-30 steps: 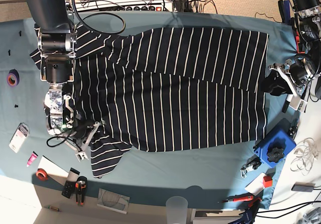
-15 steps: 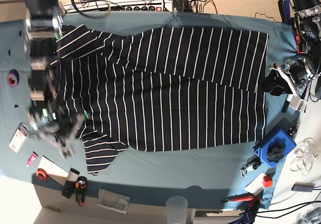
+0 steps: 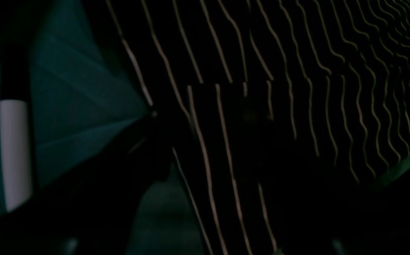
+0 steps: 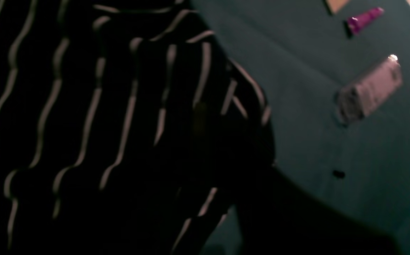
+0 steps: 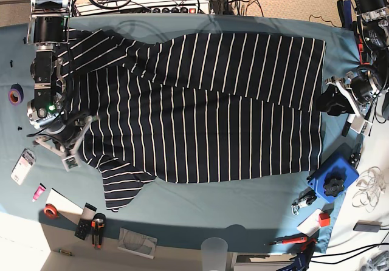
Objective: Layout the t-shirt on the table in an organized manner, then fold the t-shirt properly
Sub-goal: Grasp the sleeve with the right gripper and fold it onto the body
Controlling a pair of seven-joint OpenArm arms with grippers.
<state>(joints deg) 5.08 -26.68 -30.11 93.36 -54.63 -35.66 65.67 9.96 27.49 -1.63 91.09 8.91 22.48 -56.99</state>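
Observation:
The t-shirt (image 5: 206, 113), dark with thin white stripes, lies spread across the teal table (image 5: 213, 216), collar end to the left. Its lower sleeve (image 5: 121, 186) lies flat on the cloth, and the upper sleeve (image 5: 91, 43) reaches toward the back left. My right gripper (image 5: 59, 150) hovers just off the shirt's left edge, nearly shut, with nothing between its fingers. In the right wrist view the t-shirt (image 4: 84, 106) fills the left side beside bare table (image 4: 314, 88). My left gripper (image 5: 331, 102) sits open at the hem on the right. In the dim left wrist view a fold of the t-shirt (image 3: 261, 106) lies close below.
Left of the shirt lie a purple tape roll (image 5: 15, 93), a small packet (image 5: 23, 164), a pink tube (image 5: 39, 192) and red tape (image 5: 50, 211). A blue box (image 5: 333, 180) and hand tools sit at the front right. A plastic cup (image 5: 214, 251) stands at the front edge.
My right arm dragged the lower sleeve out to the left, let it go, and drew back up and left. The sleeve now lies flat. The left arm has not moved.

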